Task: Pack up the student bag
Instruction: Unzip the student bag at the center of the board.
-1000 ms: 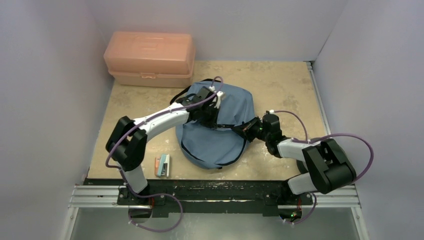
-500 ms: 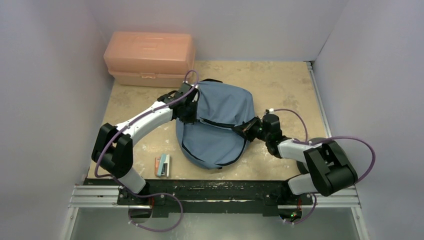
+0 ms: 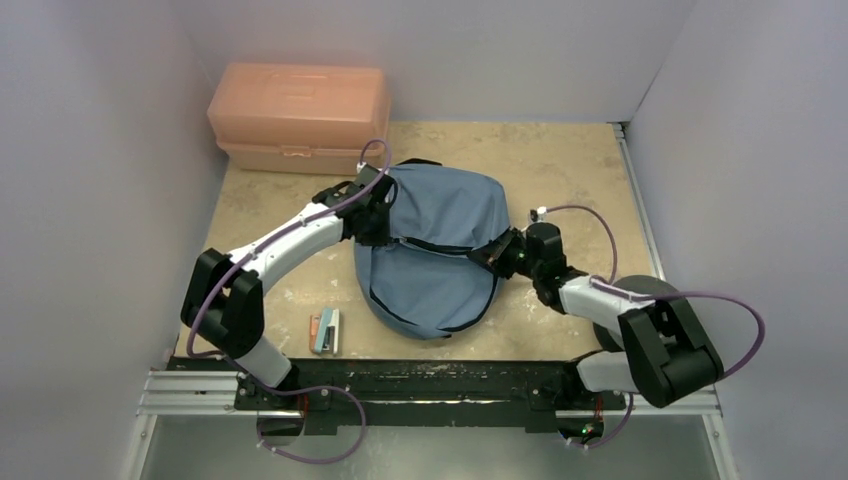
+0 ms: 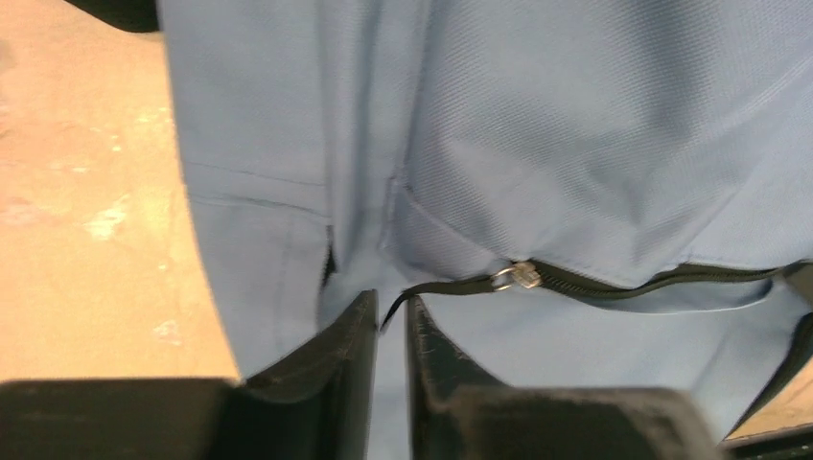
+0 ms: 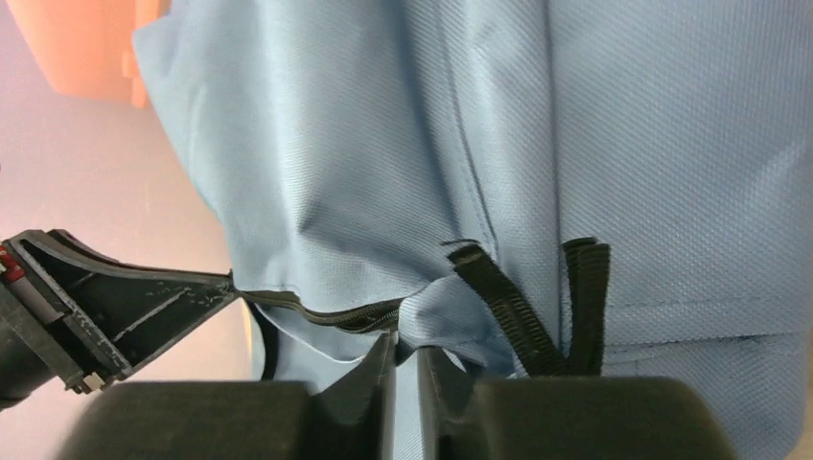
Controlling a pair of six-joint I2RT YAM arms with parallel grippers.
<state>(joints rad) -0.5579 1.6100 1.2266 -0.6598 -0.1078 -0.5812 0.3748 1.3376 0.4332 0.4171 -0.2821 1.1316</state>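
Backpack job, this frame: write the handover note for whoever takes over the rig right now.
Left gripper: jaws nearly together at the zip cord on the left side of the backpack; grip unclear.
Right gripper: starting to open on backpack fabric at its right side.
The backpack lies mid-table, the pink box is closed at far left, and a small teal item sits near the front edge.
Done: nothing visibly packed.
Left, probably: work the zip, load the loose item.

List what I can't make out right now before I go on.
Bag contents: every view, fabric covers them.
Zip cord end: left wrist, left end effector fingers hide it; grip unclear.
Small item near the left base: top view, too small to identify.
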